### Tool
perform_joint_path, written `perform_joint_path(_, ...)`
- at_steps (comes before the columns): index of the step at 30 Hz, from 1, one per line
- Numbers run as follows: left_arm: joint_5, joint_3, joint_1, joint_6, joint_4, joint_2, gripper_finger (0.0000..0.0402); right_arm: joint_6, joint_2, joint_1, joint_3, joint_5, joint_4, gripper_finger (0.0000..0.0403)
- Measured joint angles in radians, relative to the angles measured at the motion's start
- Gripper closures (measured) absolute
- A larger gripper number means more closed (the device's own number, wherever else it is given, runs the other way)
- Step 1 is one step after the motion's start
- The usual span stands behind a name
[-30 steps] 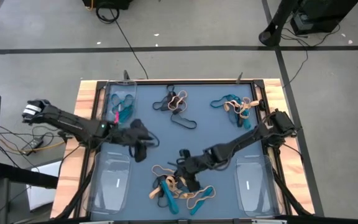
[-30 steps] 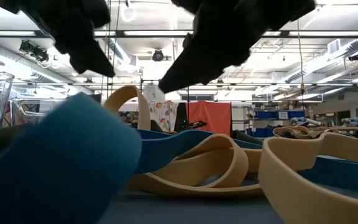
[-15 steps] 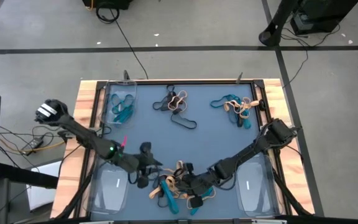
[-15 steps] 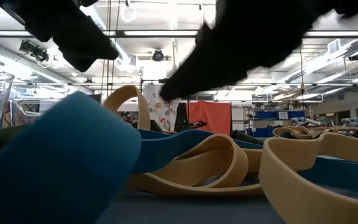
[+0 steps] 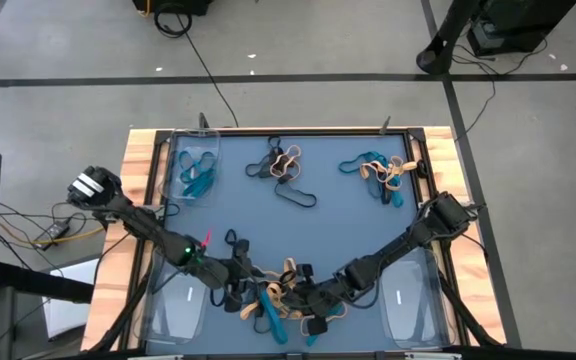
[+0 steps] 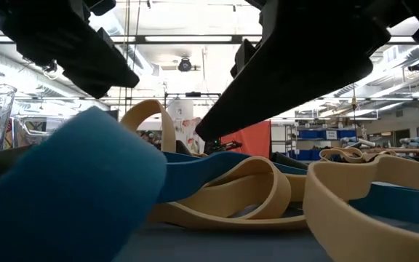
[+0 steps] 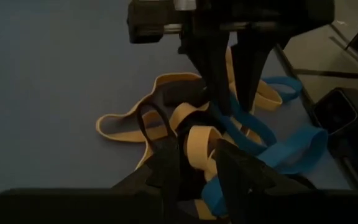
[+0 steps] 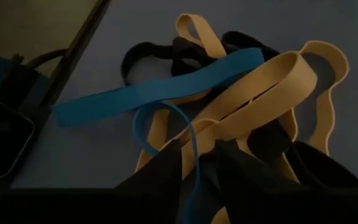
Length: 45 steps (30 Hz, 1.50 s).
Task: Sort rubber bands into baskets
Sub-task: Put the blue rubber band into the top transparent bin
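The left arm has swung down to the lower middle of the high view since a second ago, when the left gripper (image 5: 236,285) hung nearer the left-hand trays; it and the right gripper (image 5: 303,300) now flank the same heap of rubber bands (image 5: 273,300) on the matte blue-grey table (image 5: 333,215). Three smaller clusters lie along the upper part of the mat, one of them teal inside the clear upper-left basket (image 5: 194,160); the glossy round-cornered lower-left basket (image 5: 176,298) and lower-right basket (image 5: 406,298) hold none that can be seen. Level with the tabletop, the low view shows flat, smooth ribbon-like loops, a broad blue band (image 6: 71,189) at left and tan bands (image 6: 231,193) curling at centre, with dark finger shapes overhead. From the left wrist, its fingers (image 7: 166,165) stand slightly parted over tan, blue and black loops, gripping nothing visible, and the other arm's fingers point down opposite. From the right wrist, its fingers (image 8: 166,168) are also a little parted above a long blue band (image 8: 160,90) crossing tan ones; whether one is caught cannot be told. No writing is legible.
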Motion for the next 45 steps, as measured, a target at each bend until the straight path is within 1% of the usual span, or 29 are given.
perform_joint_path(5,0.0,0.0,0.0,0.001,0.001,0.0,0.0294,0.009,0.021,-0.006,0.0,-0.007,-0.023,0.0302)
perform_joint_path(12,0.001,0.0,0.0,0.001,0.008,0.0,0.0294,0.004,0.041,-0.008,0.0,-0.011,-0.006,0.0312)
perform_joint_path(15,0.001,0.0,0.0,0.001,0.01,0.0,0.0294,0.015,0.046,-0.009,0.0,-0.023,-0.002,0.0333)
perform_joint_path(18,0.002,0.0,0.0,0.001,0.009,0.0,0.0294,0.016,0.046,-0.011,0.0,-0.054,-0.002,0.038)
perform_joint_path(19,0.002,0.0,0.0,0.001,0.007,0.0,0.0294,0.013,0.046,-0.011,0.0,-0.056,-0.002,0.0389)
perform_joint_path(23,0.002,0.0,0.0,0.0,0.006,0.0,0.0294,0.01,0.046,-0.011,0.0,-0.044,0.011,0.0392)
perform_joint_path(26,0.002,0.0,0.0,0.0,0.007,0.0,0.0294,0.014,0.036,-0.01,0.0,0.018,0.011,0.0397)
perform_joint_path(34,0.002,0.0,0.002,-0.002,0.011,0.0,0.0294,0.016,-0.043,-0.01,0.0,0.304,0.016,0.04)
perform_joint_path(36,0.002,0.0,0.009,-0.048,0.021,0.0,0.0294,0.006,-0.066,-0.01,0.0,0.364,0.013,0.04)
perform_joint_path(39,0.001,0.0,0.03,-0.148,0.019,0.0,0.0294,-0.022,-0.097,-0.01,0.0,0.432,0.004,0.04)
perform_joint_path(43,0.005,0.0,0.048,-0.158,0.018,0.0,0.0293,-0.065,-0.14,-0.018,0.0,0.516,-0.038,0.04)
perform_joint_path(45,-0.002,0.0,0.059,-0.16,0.021,0.0,0.0293,-0.083,-0.161,-0.028,0.0,0.539,-0.057,0.04)
